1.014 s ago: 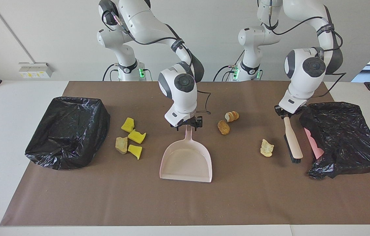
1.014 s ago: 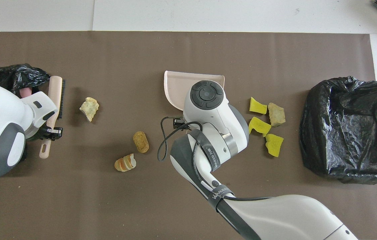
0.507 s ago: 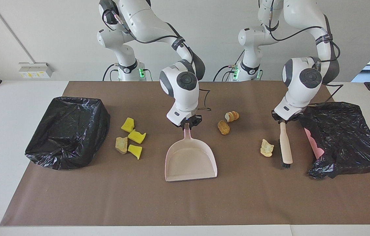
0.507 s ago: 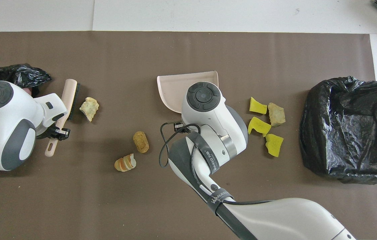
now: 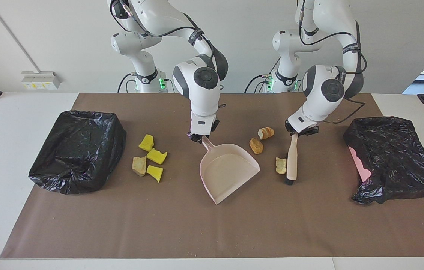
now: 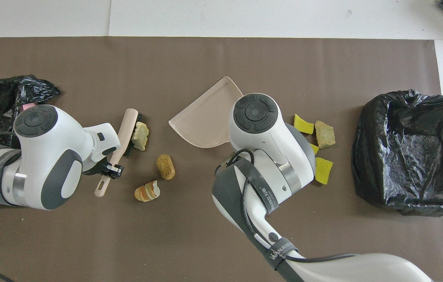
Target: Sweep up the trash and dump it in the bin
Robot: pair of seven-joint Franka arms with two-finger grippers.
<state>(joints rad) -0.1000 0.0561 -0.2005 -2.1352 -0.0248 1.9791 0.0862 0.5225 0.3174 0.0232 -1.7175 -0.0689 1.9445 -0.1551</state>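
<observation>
Brown matte paper [image 5: 212,232] carries crusty bread scraps [image 5: 256,145]; right gripper [image 5: 199,137] pinches the smooth pink dustpan [image 5: 228,173], left gripper [image 5: 301,132] clamps the bristled brush [image 5: 291,162].

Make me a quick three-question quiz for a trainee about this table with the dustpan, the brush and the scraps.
1. True or false: the pale scrap beside the wooden-backed hand brush already lies inside the pink plastic dustpan.
2. Which gripper holds the dustpan's handle? A) left gripper B) right gripper
3. Fill in: the yellow sponge chunks lie between the dustpan and the ____-lined bin at the right arm's end.

Key: 1 false, the scrap lies on the brown mat against the brush's bristles; 2 B, the left gripper holds the brush; 3 black bag.
</observation>
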